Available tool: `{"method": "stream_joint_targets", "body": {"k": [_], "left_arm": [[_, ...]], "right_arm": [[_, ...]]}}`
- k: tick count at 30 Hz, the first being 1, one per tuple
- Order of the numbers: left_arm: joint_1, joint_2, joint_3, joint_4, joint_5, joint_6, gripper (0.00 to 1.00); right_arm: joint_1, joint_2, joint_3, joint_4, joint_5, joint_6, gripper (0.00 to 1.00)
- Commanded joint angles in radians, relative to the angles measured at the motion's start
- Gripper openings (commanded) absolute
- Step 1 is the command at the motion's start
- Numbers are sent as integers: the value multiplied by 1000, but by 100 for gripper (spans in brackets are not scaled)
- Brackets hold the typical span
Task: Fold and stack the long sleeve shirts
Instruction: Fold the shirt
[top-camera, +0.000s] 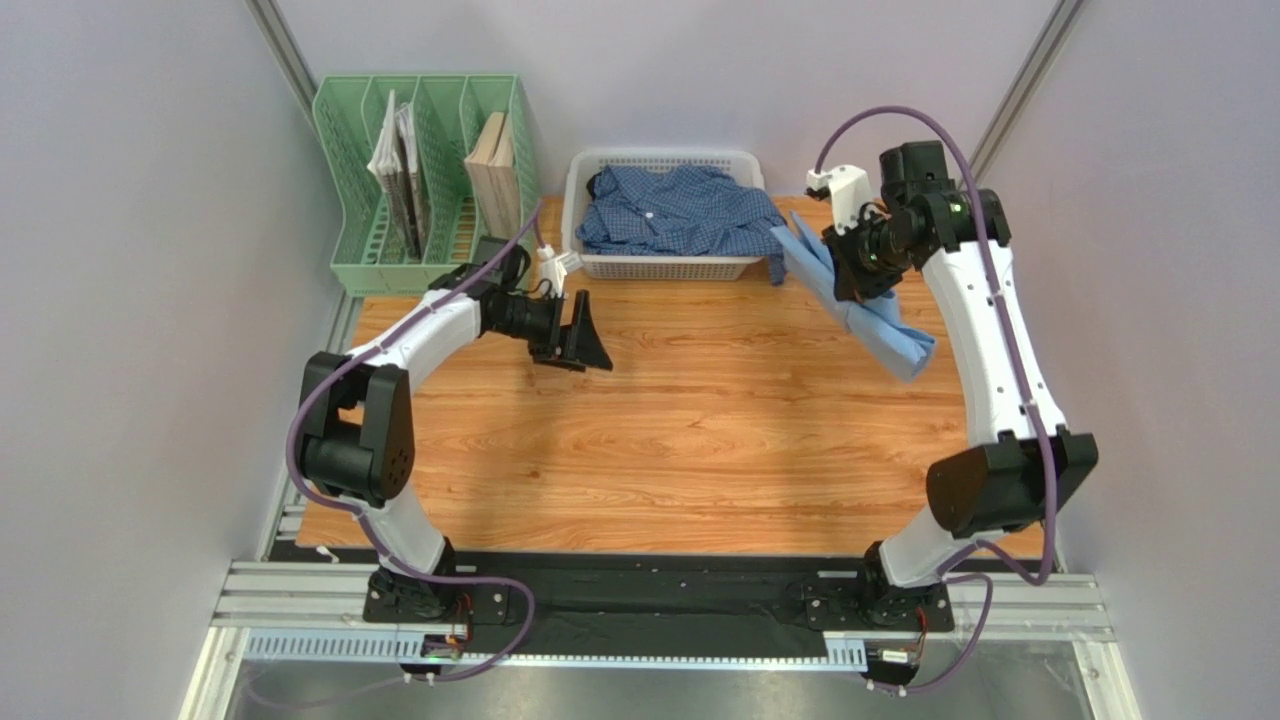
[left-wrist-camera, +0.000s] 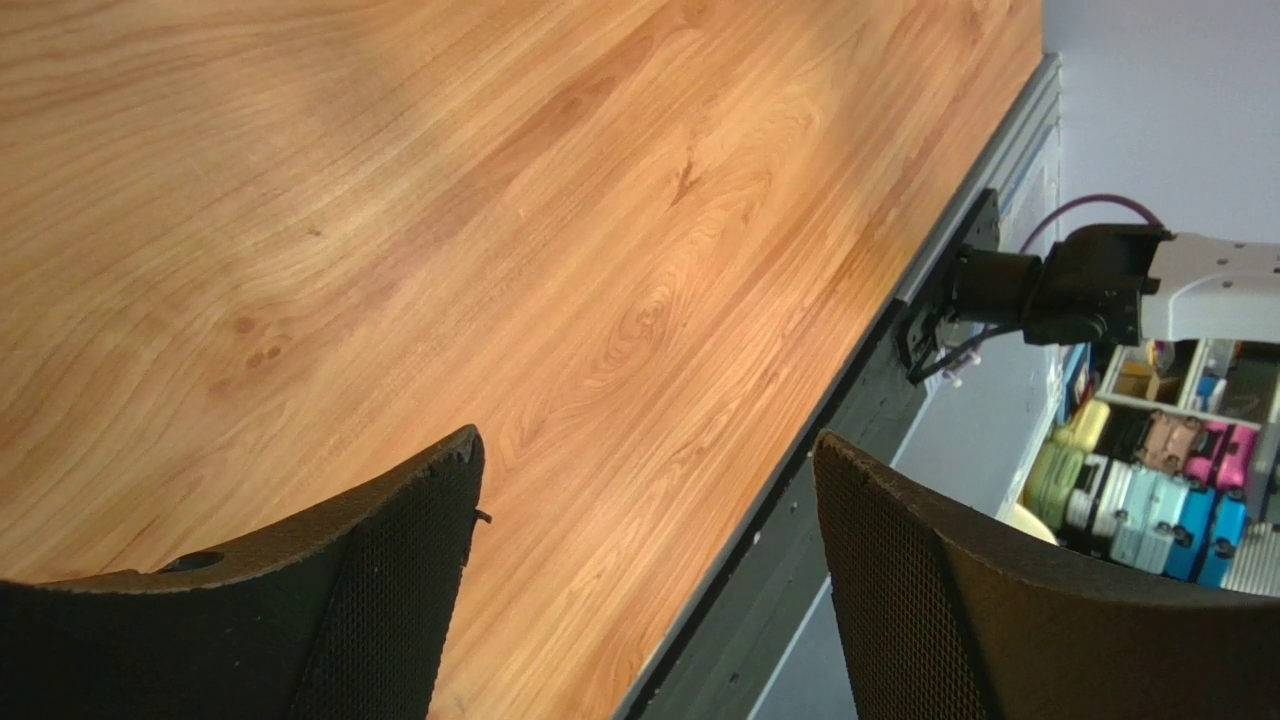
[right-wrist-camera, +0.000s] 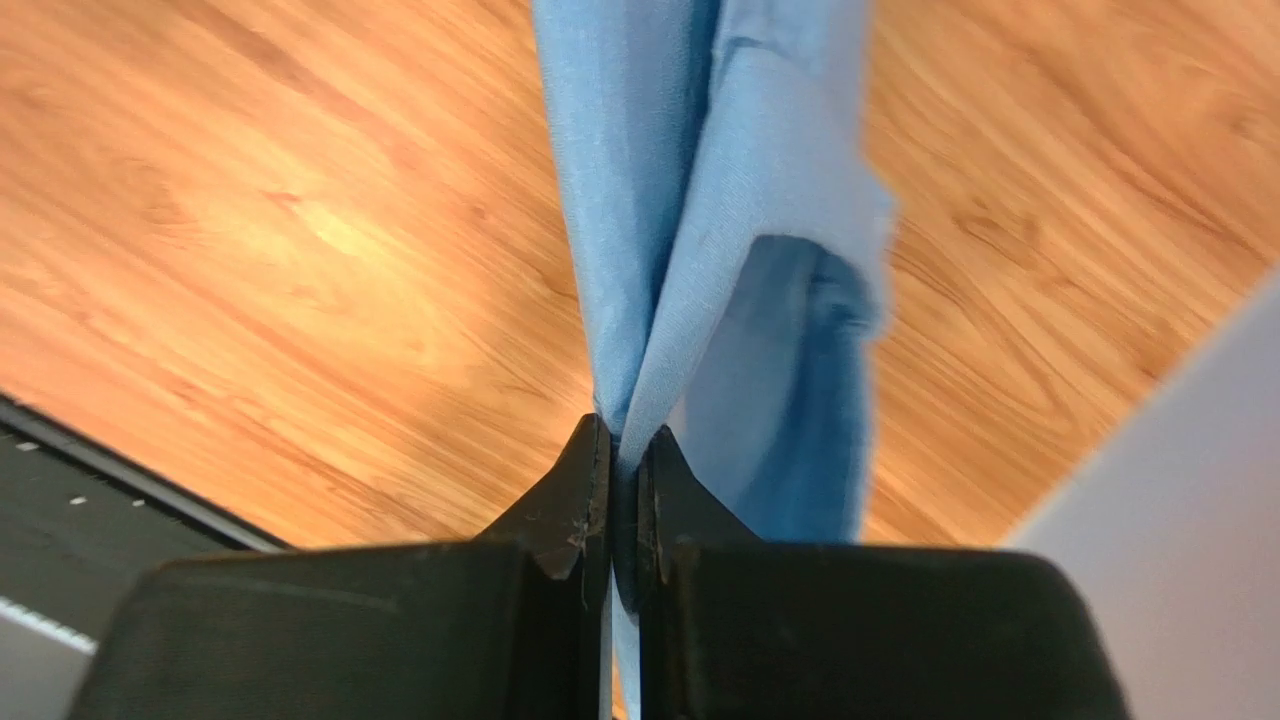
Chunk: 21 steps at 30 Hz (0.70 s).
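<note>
Right fingers (right-wrist-camera: 574, 495) pinch the sky-blue shirt (right-wrist-camera: 706, 180), its long axis hanging down toward the tabletop (top-camera: 676, 435); left fingers (left-wrist-camera: 406, 570) spread wide.

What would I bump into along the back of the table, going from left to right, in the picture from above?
green file rack → white basket with the checked shirt in it → light blue shirt, hanging from the right gripper

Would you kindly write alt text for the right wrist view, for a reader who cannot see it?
The right claw is shut on a fold of the light blue shirt, which hangs over the wooden table.
</note>
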Motion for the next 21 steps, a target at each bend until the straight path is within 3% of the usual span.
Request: {"method": "stream_joint_targets", "body": {"k": [1,9,13,17,19,21], "left_arm": [[44,-38,-8,27,34,18,86],[107,-53,-24,31,49,7,87],[123,-64,-41,31,58,-4,87],[143,-76,-75,48,71,-28,87],[167,-88,-110,86,89,-54,87],[199,-103,-133,111,109,-91,87]], "right_arm": [[73,-76,-99,44,305,52,0],[410,-22,-574,360,514,183,0],[571,115,-564,403,439,292,0],[630,221,-437,373,309,388,1],[639,257,-330,324,157,410,15],[638,274,-261,264,0,425,46]]}}
